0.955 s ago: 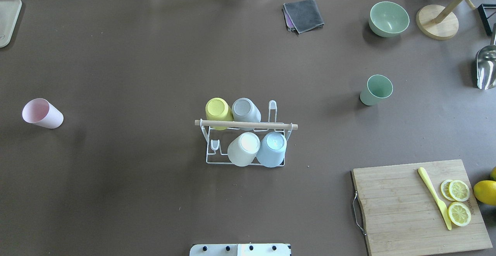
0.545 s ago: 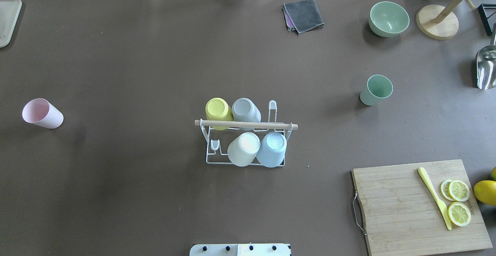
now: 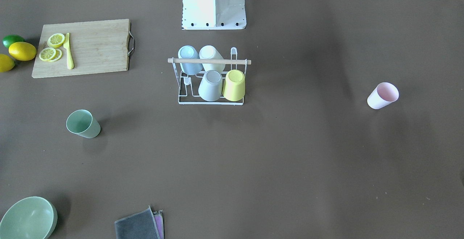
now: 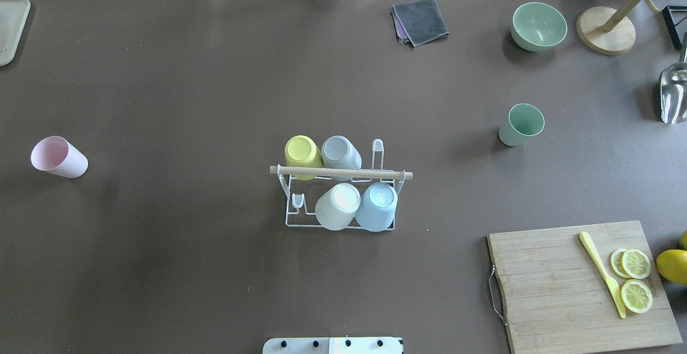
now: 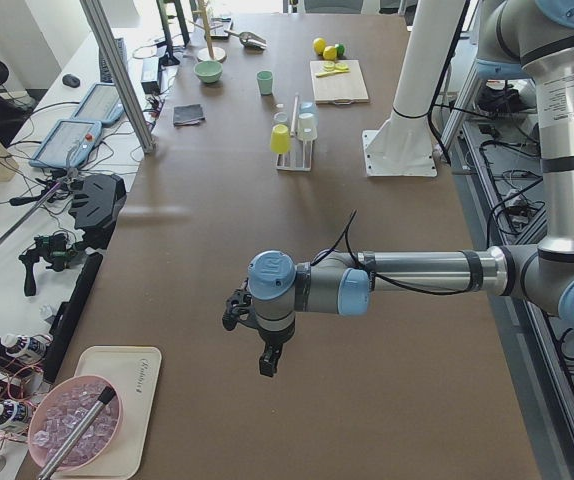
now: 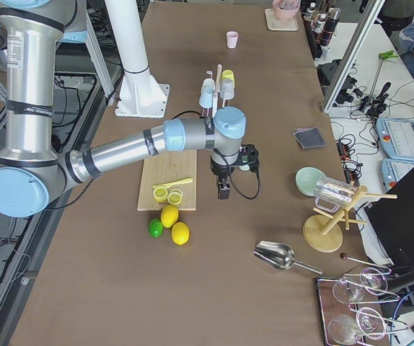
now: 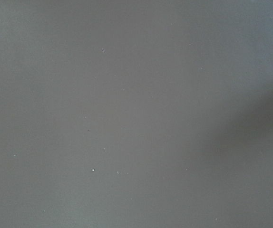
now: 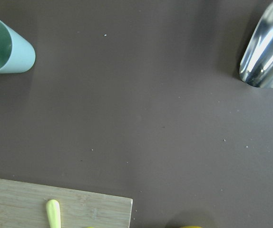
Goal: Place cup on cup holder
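The white wire cup holder (image 4: 343,172) with its wooden rod stands mid-table, also in the front view (image 3: 208,61). Upside down on it are a yellow cup (image 4: 301,153), a grey cup (image 4: 339,151), a white cup (image 4: 338,204) and a blue cup (image 4: 377,204). A pink cup (image 4: 56,156) stands upright far left, a green cup (image 4: 520,124) upright to the right. My left gripper (image 5: 267,362) hangs over bare table far from the holder. My right gripper (image 6: 223,191) hangs beside the cutting board. I cannot tell whether either is open or shut.
A cutting board (image 4: 582,284) with lemon slices and a yellow knife lies front right, whole lemons beside it. At the back are a green bowl (image 4: 538,26), a grey cloth (image 4: 420,20) and a wooden stand (image 4: 605,29). A metal scoop (image 4: 673,94) lies far right.
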`<state>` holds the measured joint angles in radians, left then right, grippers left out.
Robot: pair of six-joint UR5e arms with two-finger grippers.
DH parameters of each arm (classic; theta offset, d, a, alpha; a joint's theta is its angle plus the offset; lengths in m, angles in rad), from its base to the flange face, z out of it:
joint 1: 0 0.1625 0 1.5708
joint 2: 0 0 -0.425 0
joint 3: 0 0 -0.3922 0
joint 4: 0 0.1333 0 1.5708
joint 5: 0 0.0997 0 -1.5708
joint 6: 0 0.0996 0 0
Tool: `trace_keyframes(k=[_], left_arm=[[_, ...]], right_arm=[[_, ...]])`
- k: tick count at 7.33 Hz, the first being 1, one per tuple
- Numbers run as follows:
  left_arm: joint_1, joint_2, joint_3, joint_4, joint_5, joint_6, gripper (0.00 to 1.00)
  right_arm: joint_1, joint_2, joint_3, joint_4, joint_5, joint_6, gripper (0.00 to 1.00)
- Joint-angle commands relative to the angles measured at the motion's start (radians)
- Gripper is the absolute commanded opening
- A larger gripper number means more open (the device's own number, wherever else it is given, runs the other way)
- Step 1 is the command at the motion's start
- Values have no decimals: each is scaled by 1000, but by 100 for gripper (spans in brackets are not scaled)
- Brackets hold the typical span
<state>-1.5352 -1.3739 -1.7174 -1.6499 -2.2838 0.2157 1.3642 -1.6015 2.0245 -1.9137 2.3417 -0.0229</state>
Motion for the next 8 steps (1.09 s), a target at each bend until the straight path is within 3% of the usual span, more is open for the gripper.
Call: trace_keyframes(k=[1, 2, 5, 7, 8], left_arm=[[-2, 7, 12, 1, 7, -4, 98], [0, 3, 31, -4, 30, -7, 98], [-17, -61, -1, -33, 30, -12, 98], [-10, -169, 39, -42, 35, -115, 98], [12, -212, 57, -54, 37, -154, 98]], right_arm=[[-205, 244, -16, -256, -169, -5, 100], [-264, 312, -57, -290, -221, -5, 100], [-298, 508, -195, -407, -225, -69, 100], [-304, 726, -428, -499, -252, -156, 100], [-315, 780, -491, -499, -262, -157, 100]])
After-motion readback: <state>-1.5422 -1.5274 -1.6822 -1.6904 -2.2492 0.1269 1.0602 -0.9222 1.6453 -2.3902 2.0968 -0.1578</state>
